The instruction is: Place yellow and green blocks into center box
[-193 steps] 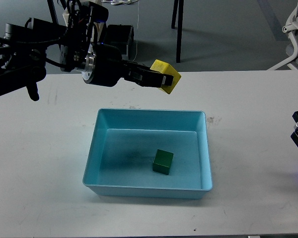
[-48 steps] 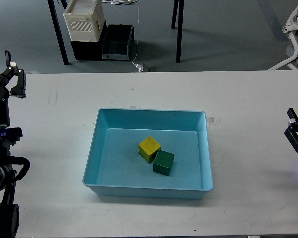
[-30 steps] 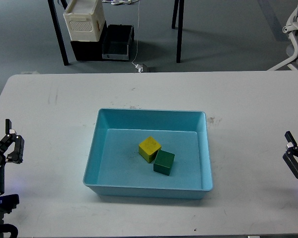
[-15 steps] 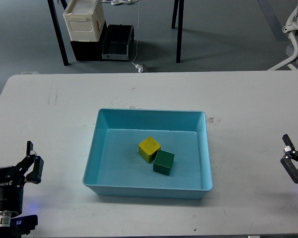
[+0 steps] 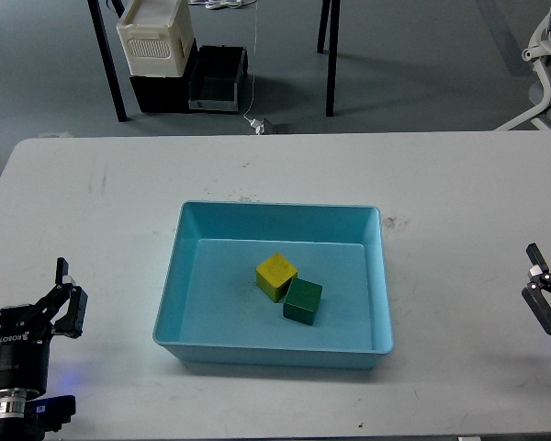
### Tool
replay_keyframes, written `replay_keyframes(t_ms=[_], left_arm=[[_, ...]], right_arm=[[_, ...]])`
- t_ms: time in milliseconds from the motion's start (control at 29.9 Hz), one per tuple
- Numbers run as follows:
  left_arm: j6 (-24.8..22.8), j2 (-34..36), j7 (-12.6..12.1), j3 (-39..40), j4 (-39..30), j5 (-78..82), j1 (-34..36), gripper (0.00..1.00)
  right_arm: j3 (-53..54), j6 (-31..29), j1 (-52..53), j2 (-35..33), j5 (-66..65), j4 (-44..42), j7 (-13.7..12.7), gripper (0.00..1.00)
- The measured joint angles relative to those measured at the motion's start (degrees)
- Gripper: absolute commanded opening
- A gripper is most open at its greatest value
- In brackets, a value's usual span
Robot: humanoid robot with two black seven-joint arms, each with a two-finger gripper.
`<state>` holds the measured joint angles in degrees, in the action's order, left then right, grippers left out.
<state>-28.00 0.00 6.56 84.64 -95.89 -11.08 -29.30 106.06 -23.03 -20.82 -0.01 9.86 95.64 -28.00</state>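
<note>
The yellow block [image 5: 275, 276] and the dark green block [image 5: 302, 300] lie side by side, touching, on the floor of the light-blue tray [image 5: 280, 216] in the middle of the white table. My left gripper [image 5: 26, 308] is open and empty at the lower left, well left of the tray. My right gripper [image 5: 545, 296] shows only partly at the right edge, away from the tray; its jaws look spread and nothing is in them.
Beyond the table's far edge, on the floor, stand a white ribbed crate [image 5: 156, 37] on a black bin [image 5: 216, 78], table legs and an office chair [image 5: 546, 64] at the far right.
My left arm let go of the yellow block into the tray beside the green one, then drew back to the lower left. Both grippers have shifted only slightly in the last half second.
</note>
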Motion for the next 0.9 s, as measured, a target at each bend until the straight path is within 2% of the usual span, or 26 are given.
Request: replay_keyframes(t_ms=[401,902], left_arm=[[0.0,0.0,0.02,0.18,-0.08,0.03,0.61,1.0],[0.0,0.0,-0.58,0.19,-0.02,0.18,6.67,1.0]], right_arm=[[-0.17,0.06,0.08,-0.06,-0.02,-0.01,0.0,1.0],[-4.55,-1.98,-0.45,0.01,-0.32,2.21,0.0,1.0]])
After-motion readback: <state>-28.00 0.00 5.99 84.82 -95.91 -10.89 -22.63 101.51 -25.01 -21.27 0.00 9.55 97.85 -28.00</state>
